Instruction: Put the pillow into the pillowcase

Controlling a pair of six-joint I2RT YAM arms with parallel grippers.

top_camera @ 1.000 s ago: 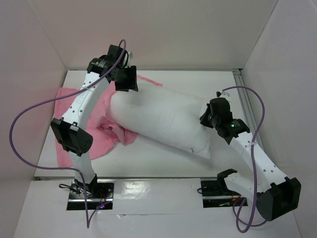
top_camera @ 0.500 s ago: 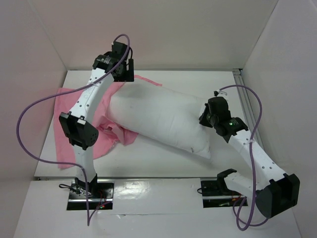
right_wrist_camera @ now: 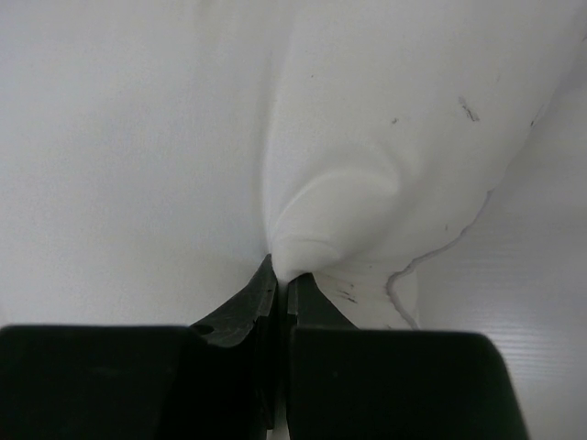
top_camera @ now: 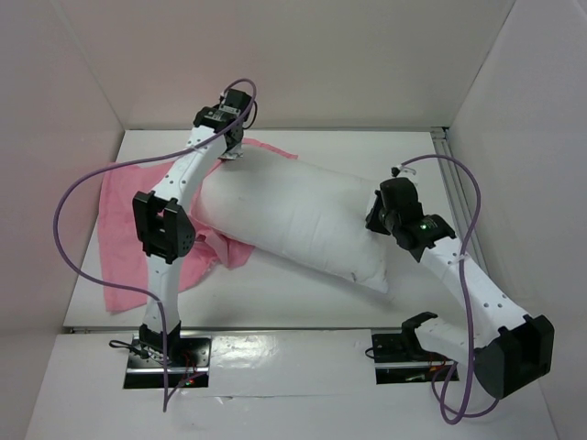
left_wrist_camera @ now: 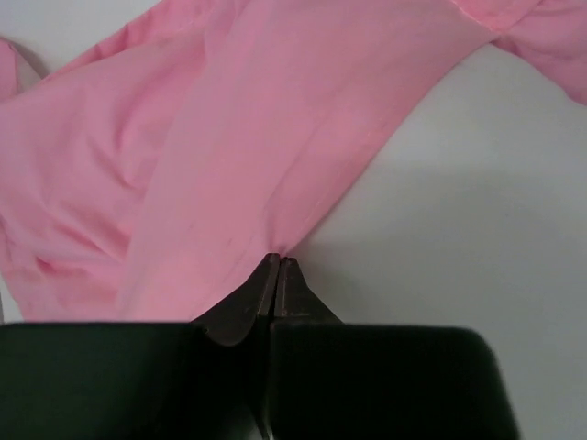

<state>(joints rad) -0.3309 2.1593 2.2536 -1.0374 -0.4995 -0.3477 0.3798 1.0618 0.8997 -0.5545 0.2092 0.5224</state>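
Reads as plain white cloth on the pillow (top_camera: 303, 215): matt, soft, puckered where pinched, with a few small dark specks near the seam. Reads as thin pink cloth on the pillowcase (left_wrist_camera: 229, 137): matt on the visible face, lightly creased. Shows smooth, matt black plastic on the fingers and housings of the left gripper (left_wrist_camera: 275, 262) and right gripper (right_wrist_camera: 282, 275). Shows glossy white plastic on the arm shells (top_camera: 188, 174), with black plastic at the joints (top_camera: 165, 229). Shows a smooth purple jacket on the cable (top_camera: 69, 197). Shows matt white, faintly ribbed board on the table (right_wrist_camera: 514, 275) and reflective metal on the base plates (top_camera: 165, 353).
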